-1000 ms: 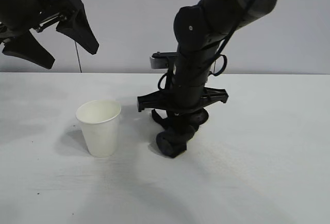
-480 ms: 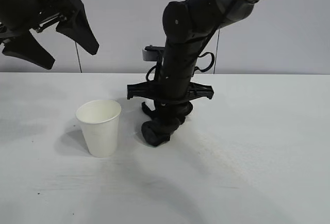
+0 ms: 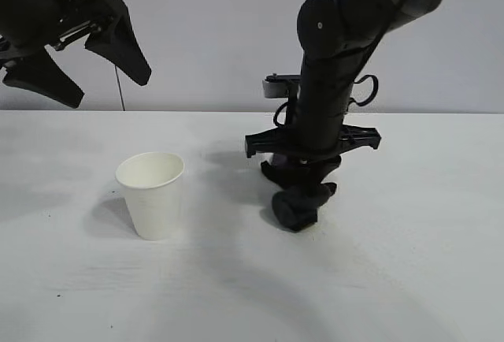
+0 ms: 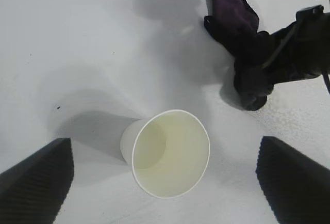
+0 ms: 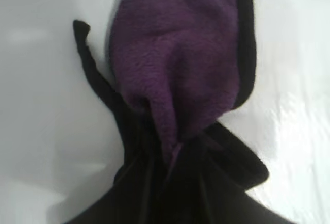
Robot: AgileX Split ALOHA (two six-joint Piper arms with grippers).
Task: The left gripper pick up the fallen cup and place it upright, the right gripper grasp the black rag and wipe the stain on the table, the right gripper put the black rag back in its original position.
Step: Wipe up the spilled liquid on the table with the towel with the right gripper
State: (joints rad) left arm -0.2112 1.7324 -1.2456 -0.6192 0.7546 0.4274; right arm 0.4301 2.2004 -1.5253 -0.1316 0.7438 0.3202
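The white cup (image 3: 152, 194) stands upright on the table (image 3: 409, 263) at the left; the left wrist view looks down into it (image 4: 170, 154). My left gripper (image 3: 79, 50) hangs open and empty high above the cup at the upper left. My right gripper (image 3: 303, 192) points straight down, shut on the black rag (image 3: 298, 204), and presses it on the table right of the cup. The rag's purple patch (image 5: 175, 59) fills the right wrist view and also shows in the left wrist view (image 4: 234, 10). A faint, speckled stain shows beside the rag.
A grey wall stands behind the table's far edge (image 3: 441, 113). Nothing else lies on the white tabletop.
My right gripper dragged the rag left toward the cup, then back right, farther from the cup than at first. The cup and the left gripper have not moved.
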